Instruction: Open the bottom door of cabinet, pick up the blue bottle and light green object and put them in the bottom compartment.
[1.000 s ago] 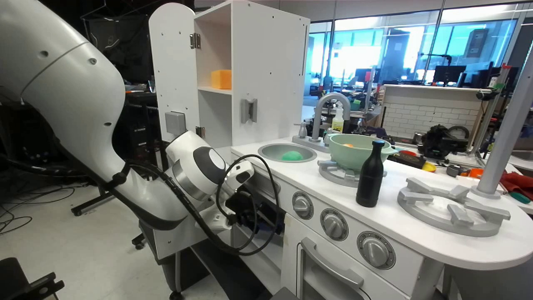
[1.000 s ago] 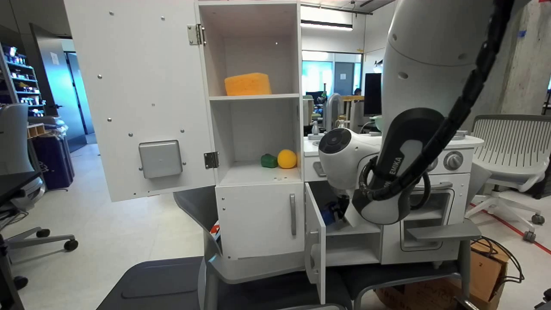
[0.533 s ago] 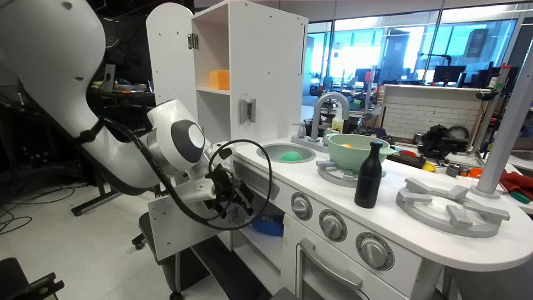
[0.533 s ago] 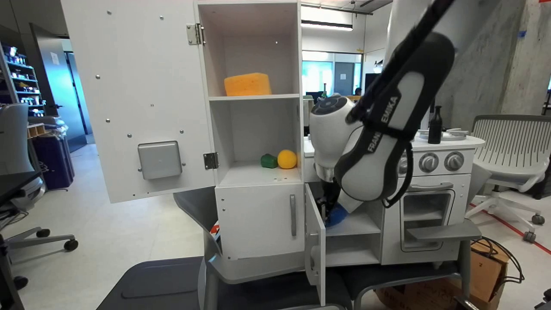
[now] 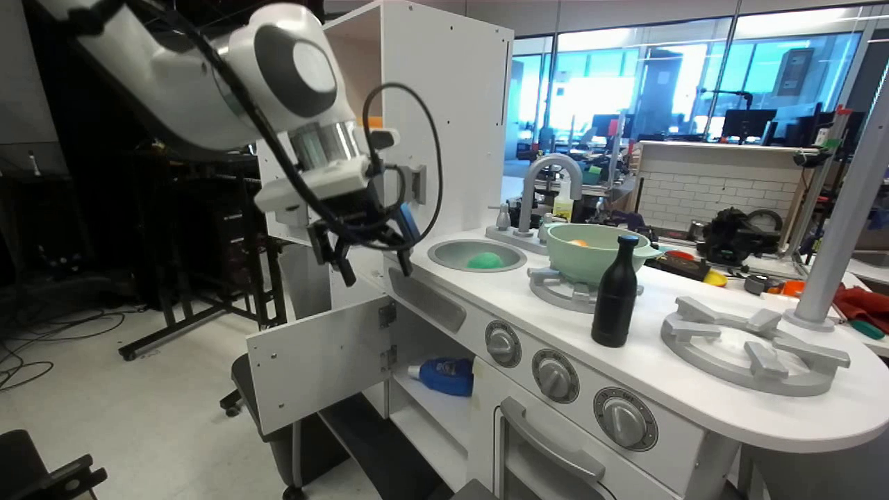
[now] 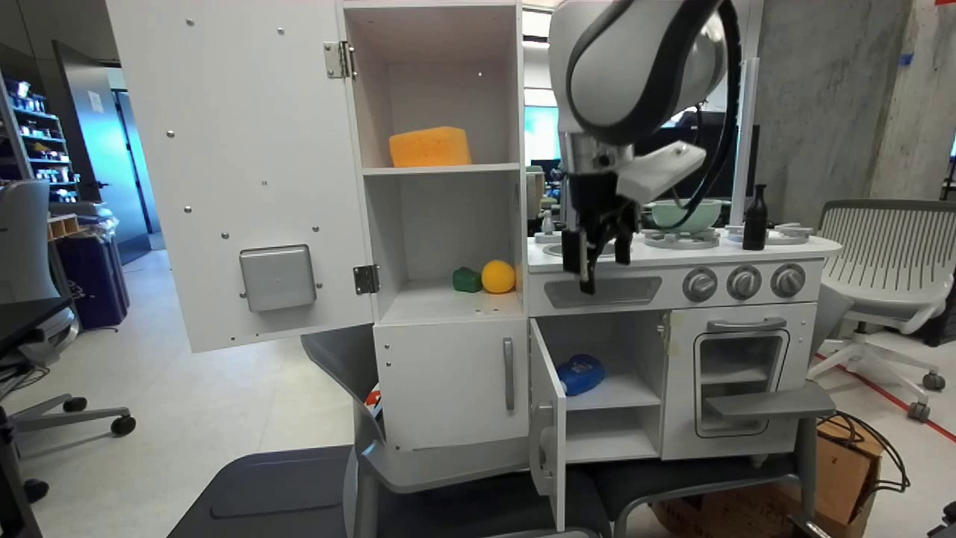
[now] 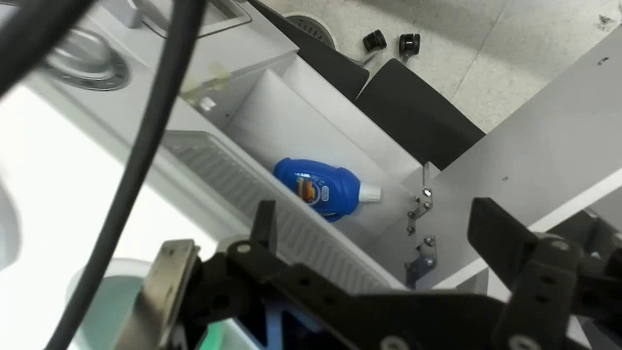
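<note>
- Blue bottle (image 7: pixel 320 187), wrist view: lying on its side, label facing up, on a shelf (image 7: pixel 291 131); white cap (image 7: pixel 371 193) points toward the door hinges (image 7: pixel 423 262).
- Wrist view, gripper (image 7: pixel 376 218): spread wide, holding nothing, well apart from the bottle.
- In an exterior view: gripper hangs near the sink end of the counter (image 5: pixel 510 290), higher than the open bottom door (image 5: pixel 319 361). Green object (image 5: pixel 486 260) sits in the sink (image 5: pixel 448 255). Pale green bowl (image 5: pixel 573 262) on a burner (image 5: pixel 566 298); black bottle (image 5: pixel 615 298) upright just beside it.
- In an exterior view: shelf splits the compartment (image 6: pixel 620 336) behind that door into two levels; blue bottle is on the upper one, cap end hidden by the door. Tall cabinet (image 6: pixel 441 82): orange block (image 6: pixel 431 147) up top, dark green object (image 6: pixel 466 279) and yellow ball (image 6: pixel 498 276) together one level down, can't tell if touching.
</note>
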Controlling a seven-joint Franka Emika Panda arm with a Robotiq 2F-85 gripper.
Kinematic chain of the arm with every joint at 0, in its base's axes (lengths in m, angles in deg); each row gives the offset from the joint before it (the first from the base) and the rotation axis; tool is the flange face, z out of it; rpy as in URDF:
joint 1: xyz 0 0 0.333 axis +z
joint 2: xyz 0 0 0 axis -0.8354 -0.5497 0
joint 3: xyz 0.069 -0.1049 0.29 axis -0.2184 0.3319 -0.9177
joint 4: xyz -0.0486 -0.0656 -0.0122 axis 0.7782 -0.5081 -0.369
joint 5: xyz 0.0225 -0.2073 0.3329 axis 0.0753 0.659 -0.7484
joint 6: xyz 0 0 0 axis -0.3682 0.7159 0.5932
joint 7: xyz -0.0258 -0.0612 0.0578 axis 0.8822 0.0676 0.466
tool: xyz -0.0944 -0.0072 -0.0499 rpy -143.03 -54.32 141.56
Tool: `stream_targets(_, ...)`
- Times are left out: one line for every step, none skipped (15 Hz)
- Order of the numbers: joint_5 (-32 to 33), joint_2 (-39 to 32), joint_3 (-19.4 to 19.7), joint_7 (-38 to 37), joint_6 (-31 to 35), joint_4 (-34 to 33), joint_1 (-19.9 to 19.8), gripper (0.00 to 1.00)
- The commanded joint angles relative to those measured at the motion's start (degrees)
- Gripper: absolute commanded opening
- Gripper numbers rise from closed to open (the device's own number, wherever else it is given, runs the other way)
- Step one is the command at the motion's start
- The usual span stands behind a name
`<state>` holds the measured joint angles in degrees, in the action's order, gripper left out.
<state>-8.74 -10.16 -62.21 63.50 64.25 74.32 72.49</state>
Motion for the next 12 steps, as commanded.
stream_targets(-3.6,5.3,-3.1,6.3,-11.0,-5.4,-6.0,1.00)
stream_targets(-4.1,5.3,-3.1,7.2,-13.9,-8.7,-7.2,1.00)
stream_targets(-4.8,3.6,-3.2,8.1,-16.9,-14.0,-8.4,1.00)
stream_targets(-5.2,2.1,-3.2,8.4,-18.9,-18.1,-9.2,1.00)
stream_targets(-5.5,-0.2,-3.2,8.7,-19.0,-21.3,-10.2,1.00)
stream_targets(-5.7,-2.5,-3.3,8.7,-18.6,-24.5,-10.9,1.00)
stream_targets(-6.3,-5.0,-3.5,8.7,-18.2,-27.5,-11.5,1.00)
stream_targets(-6.9,-7.5,-3.8,8.8,-18.2,-30.3,-11.8,1.00)
stream_targets(-7.3,-9.9,-4.2,9.1,-18.9,-33.1,-12.0,1.00)
stream_targets(-8.0,-12.8,-4.6,9.5,-18.9,-35.9,-12.3,1.00)
stream_targets(-8.5,-15.3,-4.9,9.7,-19.3,-38.6,-12.4,1.00)
stream_targets(-9.2,-18.0,-5.3,10.0,-19.7,-41.3,-12.5,1.00)
